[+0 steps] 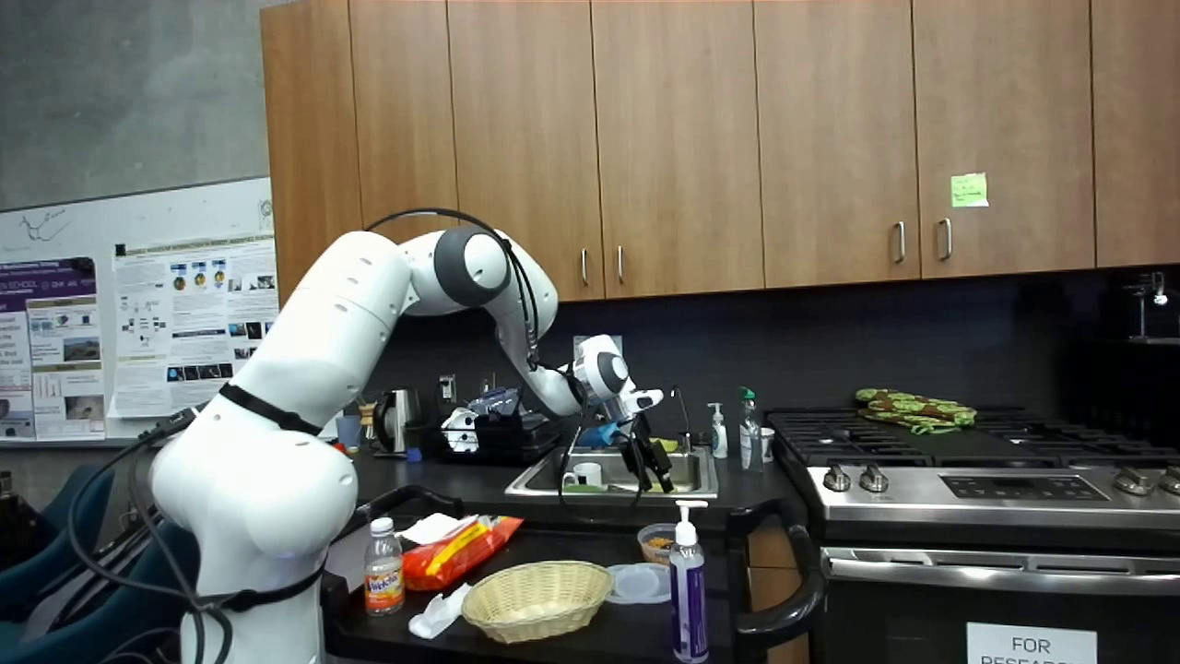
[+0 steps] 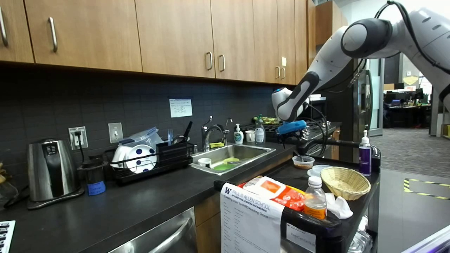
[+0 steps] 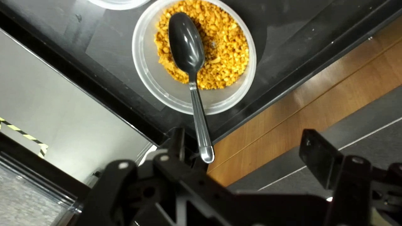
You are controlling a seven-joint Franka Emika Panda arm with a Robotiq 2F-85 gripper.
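My gripper [image 3: 246, 147] has its fingers spread wide, clasping nothing. Ahead of them, the spoon [image 3: 193, 89] rests in the tub [image 3: 152, 72], its handle [image 3: 200, 125] seemingly ending between them, though depth is hard to judge. Probably light, stiff, slick; I'd pinch mid-handle.

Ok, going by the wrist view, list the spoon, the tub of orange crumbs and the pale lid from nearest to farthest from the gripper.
1. Spoon: middle, its handle end nearest.
2. Tub: upper middle, beneath the spoon's bowl.
3. Lid: top edge, left of the tub, partly cut off.
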